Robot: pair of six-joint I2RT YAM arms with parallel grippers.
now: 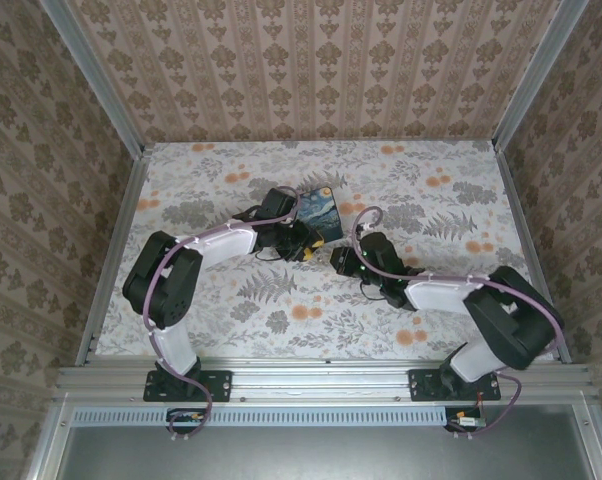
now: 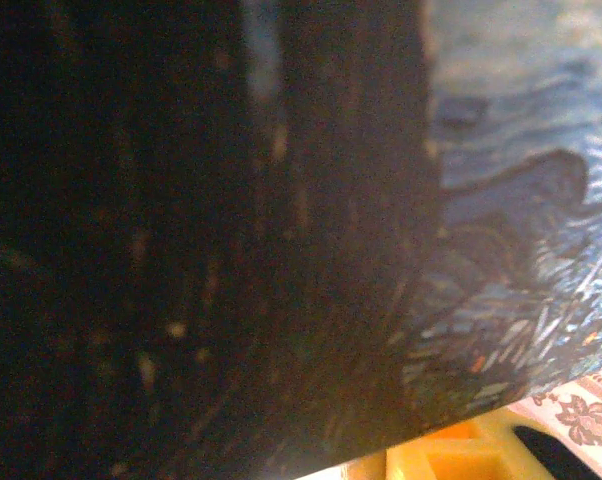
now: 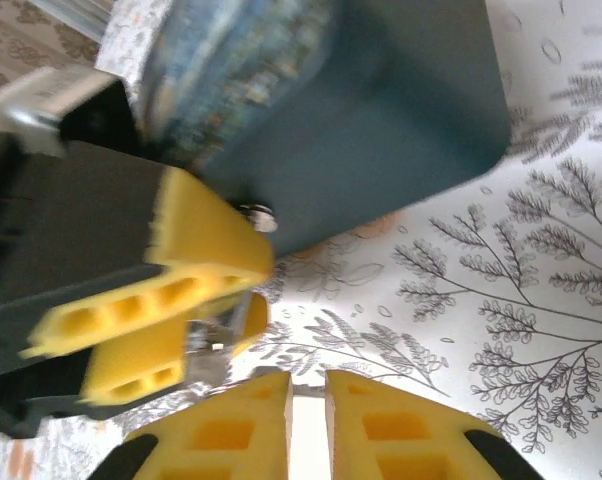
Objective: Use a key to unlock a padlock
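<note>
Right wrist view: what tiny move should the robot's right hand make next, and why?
Probably ease the right hand slightly toward the small shiny metal padlock that seems pinched in the left hand. The hands sit close but apart, and the right hand's nearly closed yellow fingers aim just beside it.

box (image 1: 319, 212) mid table (image 1: 431, 180), both jaws before it

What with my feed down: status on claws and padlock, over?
Left claw pinching small metal piece, likely padlock. Right claw slightly open, facing it. Blue box close behind.
</note>
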